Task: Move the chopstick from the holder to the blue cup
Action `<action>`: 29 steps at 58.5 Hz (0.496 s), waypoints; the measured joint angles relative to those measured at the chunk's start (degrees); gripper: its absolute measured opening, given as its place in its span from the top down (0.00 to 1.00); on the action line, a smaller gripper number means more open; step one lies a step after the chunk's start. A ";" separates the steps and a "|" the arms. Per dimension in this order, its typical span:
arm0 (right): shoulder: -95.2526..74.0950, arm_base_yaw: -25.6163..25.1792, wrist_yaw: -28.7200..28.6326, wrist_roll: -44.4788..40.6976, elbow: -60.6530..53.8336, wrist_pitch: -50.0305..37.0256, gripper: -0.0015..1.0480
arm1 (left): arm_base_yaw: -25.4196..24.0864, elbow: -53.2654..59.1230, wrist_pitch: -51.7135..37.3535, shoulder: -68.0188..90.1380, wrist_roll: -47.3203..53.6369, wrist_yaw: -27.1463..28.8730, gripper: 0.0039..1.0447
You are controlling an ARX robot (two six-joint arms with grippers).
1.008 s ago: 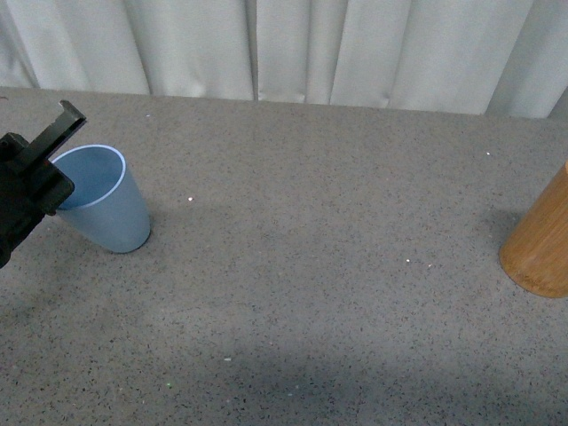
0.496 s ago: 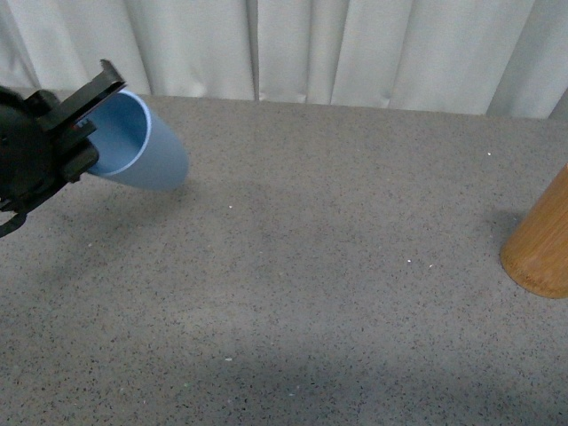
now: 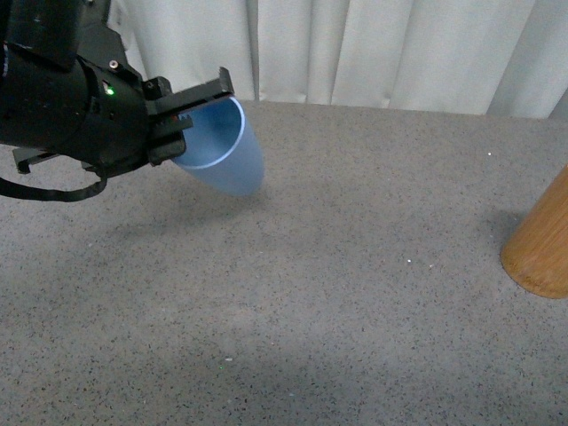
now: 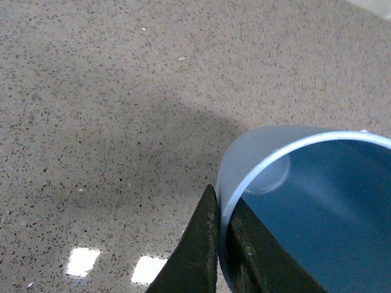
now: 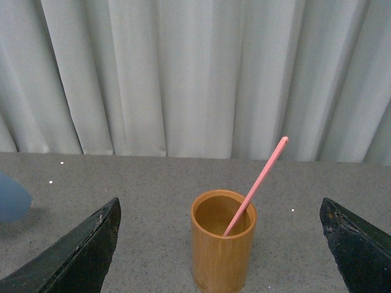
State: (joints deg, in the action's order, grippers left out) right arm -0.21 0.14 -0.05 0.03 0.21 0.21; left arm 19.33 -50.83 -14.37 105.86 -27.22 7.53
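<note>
My left pincer [image 3: 197, 111] pinches the blue cup [image 3: 226, 160] by its rim and has lifted it off the desk [image 3: 311, 293], upper left, nearer the holder [image 5: 223, 262]. The chopstick [image 5: 256, 183] leans in there (right pincer [image 5: 219, 202] wide open).

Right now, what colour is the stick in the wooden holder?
Salmon pink; the chopstick shows best in the right wrist view.

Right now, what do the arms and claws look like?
Left arm: bulky matte black housing, a small lit green LED and a thin black cable looping beneath. Left claw: flat black plates. Right claw: two black wedge-shaped fingers, slightly scuffed. No other markings visible.
</note>
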 joint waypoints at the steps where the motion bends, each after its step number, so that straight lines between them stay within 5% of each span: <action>1: 0.00 0.00 0.00 -0.02 0.00 0.00 0.09 | 0.39 -0.24 0.52 0.33 0.66 0.31 0.97; 29: 0.00 0.00 0.00 0.00 0.00 0.00 0.09 | 4.98 -0.42 2.01 2.47 3.72 -0.52 0.97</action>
State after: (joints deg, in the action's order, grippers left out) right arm -0.21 0.14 -0.05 0.03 0.21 0.21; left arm 24.32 -51.24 -12.36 108.33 -23.51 7.01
